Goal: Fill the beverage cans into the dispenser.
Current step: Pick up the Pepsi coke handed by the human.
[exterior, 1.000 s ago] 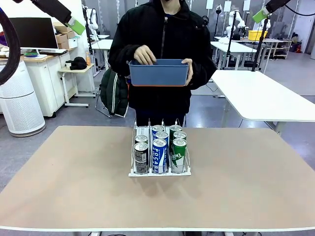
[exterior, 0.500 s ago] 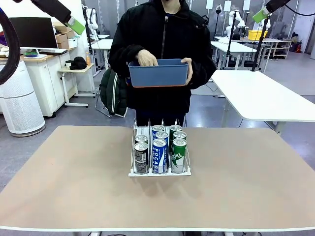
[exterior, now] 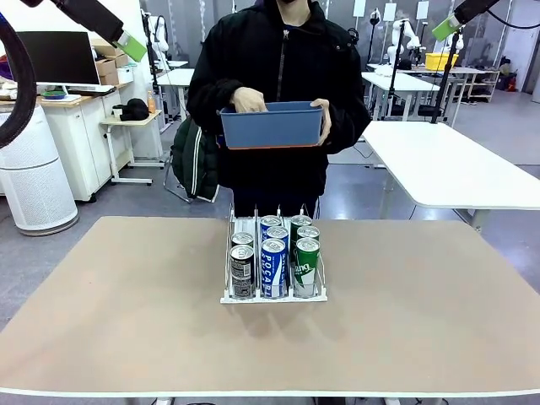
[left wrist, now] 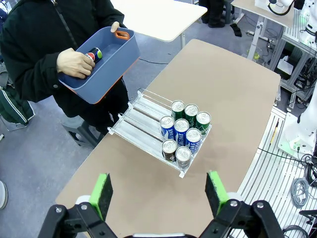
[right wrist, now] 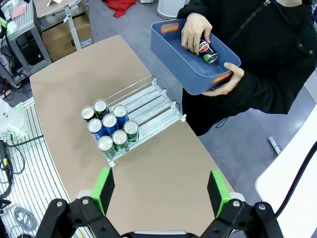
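1. Left gripper (left wrist: pixel 157 192): raised high above the table (exterior: pixel 101 321), jaws wide apart, empty.
2. Rack (exterior: pixel 272 295): mid-table, eight cans (exterior: pixel 273 268) crowded at its front lip.
3. Person's hand (right wrist: pixel 196 32): grasping a can inside the blue tub (exterior: pixel 272 125).
4. Right gripper (right wrist: pixel 161 191): raised high, jaws apart, empty.

Eight cans (exterior: pixel 276 253) fill the dispenser's (exterior: pixel 230 296) front, apparently touching.

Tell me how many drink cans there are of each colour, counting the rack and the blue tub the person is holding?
Dark grey cans: 2, in the dispenser
Blue cans: 3, in the dispenser
Green cans: 3, in the dispenser
Dark can with a red-and-blue logo: 1, in the blue tub under the person's hand
Total: 9
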`<act>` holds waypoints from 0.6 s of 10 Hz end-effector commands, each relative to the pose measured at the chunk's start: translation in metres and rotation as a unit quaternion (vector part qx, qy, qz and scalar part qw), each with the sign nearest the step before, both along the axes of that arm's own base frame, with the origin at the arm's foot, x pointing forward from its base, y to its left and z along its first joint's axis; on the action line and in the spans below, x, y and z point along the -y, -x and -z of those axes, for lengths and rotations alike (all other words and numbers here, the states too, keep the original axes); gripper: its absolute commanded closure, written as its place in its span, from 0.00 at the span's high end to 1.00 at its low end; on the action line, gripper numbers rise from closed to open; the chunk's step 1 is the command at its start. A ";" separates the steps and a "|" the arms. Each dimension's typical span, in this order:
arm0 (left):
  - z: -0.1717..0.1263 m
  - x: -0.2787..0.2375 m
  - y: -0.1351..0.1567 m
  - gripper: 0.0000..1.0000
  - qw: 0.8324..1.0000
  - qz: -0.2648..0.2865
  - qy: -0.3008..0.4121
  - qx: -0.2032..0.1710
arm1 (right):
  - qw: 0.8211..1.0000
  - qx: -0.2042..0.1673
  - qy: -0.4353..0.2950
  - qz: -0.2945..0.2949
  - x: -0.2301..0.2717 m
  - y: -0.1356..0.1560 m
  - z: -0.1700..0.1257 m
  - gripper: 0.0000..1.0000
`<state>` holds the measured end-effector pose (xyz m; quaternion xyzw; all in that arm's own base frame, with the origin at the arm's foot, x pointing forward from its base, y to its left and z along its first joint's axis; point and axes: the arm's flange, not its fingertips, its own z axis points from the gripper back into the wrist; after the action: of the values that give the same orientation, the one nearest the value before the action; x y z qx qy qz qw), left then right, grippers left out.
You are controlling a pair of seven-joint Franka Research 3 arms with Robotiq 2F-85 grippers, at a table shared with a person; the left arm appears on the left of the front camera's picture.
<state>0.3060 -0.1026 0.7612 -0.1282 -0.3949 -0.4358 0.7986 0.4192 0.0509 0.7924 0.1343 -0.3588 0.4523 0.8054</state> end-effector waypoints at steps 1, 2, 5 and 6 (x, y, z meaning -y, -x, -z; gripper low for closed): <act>0.000 0.000 0.000 1.00 1.000 -0.001 0.007 -0.003 | 1.000 -0.005 -0.002 0.000 0.000 0.001 0.000 1.00; 0.000 0.000 0.000 1.00 1.000 -0.001 0.007 -0.003 | 1.000 -0.005 -0.002 0.000 0.000 0.001 0.000 1.00; 0.000 0.000 0.000 1.00 1.000 -0.001 0.007 -0.003 | 1.000 -0.005 -0.002 0.000 0.000 0.001 0.000 1.00; 0.000 0.000 0.000 1.00 1.000 -0.001 0.007 -0.003 | 1.000 -0.005 -0.002 0.000 0.000 0.001 0.000 1.00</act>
<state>0.3060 -0.1026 0.7611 -0.1282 -0.3949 -0.4358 0.7986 0.4192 0.0509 0.7924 0.1343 -0.3588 0.4523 0.8054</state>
